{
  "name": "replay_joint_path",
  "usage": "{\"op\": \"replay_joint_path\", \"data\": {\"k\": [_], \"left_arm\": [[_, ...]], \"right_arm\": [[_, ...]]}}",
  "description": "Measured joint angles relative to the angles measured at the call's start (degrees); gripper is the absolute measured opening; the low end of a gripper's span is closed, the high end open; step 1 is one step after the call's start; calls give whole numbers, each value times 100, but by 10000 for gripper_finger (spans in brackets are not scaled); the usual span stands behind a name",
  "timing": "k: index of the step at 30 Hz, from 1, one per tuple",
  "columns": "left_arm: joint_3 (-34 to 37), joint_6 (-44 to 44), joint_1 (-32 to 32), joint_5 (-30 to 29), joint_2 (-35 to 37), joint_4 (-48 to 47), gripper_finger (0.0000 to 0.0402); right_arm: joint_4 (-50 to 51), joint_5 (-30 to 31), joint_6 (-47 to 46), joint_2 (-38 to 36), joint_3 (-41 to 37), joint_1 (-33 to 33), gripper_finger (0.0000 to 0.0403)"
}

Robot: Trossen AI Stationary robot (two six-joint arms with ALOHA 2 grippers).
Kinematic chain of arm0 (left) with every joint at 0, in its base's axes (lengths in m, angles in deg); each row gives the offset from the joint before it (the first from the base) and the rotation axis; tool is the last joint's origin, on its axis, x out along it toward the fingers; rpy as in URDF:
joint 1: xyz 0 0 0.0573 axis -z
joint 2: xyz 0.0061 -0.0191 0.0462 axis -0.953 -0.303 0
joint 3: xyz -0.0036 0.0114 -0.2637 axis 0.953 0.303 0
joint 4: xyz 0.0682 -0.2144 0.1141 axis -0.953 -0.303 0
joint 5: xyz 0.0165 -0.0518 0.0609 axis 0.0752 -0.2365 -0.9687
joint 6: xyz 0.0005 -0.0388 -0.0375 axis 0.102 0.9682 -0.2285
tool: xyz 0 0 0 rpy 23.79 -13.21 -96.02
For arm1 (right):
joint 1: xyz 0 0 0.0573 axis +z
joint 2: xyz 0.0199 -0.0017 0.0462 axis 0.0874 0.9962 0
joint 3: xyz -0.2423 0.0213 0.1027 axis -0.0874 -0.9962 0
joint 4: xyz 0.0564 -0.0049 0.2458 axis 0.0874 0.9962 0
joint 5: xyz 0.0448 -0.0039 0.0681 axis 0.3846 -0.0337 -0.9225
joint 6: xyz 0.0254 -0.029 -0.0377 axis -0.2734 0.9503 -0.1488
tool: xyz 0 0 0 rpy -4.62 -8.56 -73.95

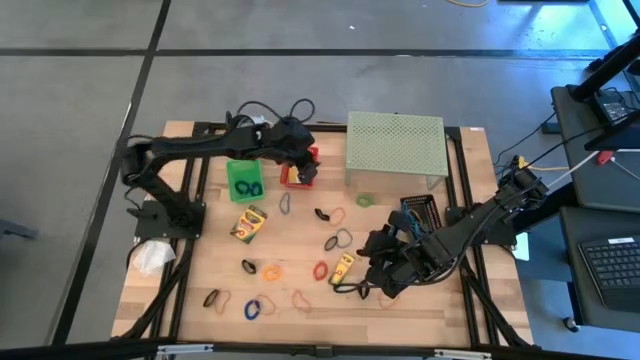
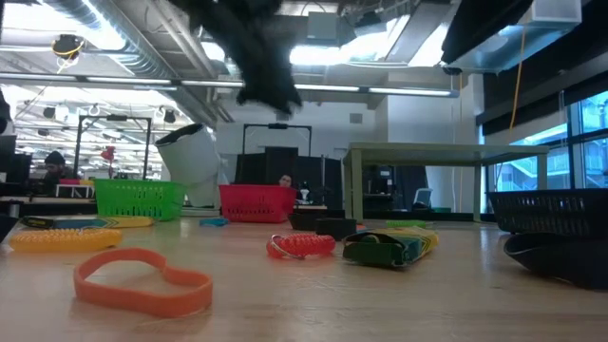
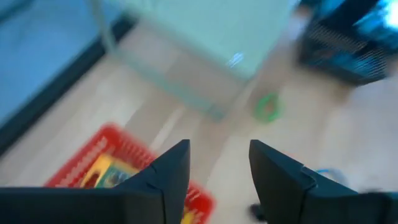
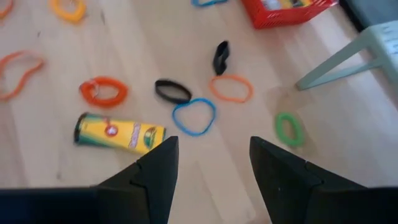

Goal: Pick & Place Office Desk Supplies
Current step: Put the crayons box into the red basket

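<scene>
Fingers (image 3: 168, 180) of left gripper (image 3: 219, 165) gape above red basket (image 3: 81, 165).

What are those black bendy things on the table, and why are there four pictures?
They are two robot arms with pinching fingers. One camera looks down from above, one sits at table height, and one rides on each wrist. The left gripper hangs open and empty over a red basket that has a crayon box inside. The right gripper waits open near another crayon box. Colourful rubber bands, a green basket and a pale green shelf lie on the wooden table.
</scene>
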Motion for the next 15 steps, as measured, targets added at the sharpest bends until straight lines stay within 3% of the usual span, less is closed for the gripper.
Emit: {"op": "replay_joint_path", "data": {"k": [7,10,15], "left_arm": [[887,400,798,-317,1241,1042,149],[1358,509,1177,-284,1564,1510,152],[2045,210,1807,-442,1931,2472,159]], "right_arm": [[-340,-811,-122,0,2,-28,199],[-655,-1329,956,25,6,10,199],[-989,-1308,2954,78,7,37,199]]}}
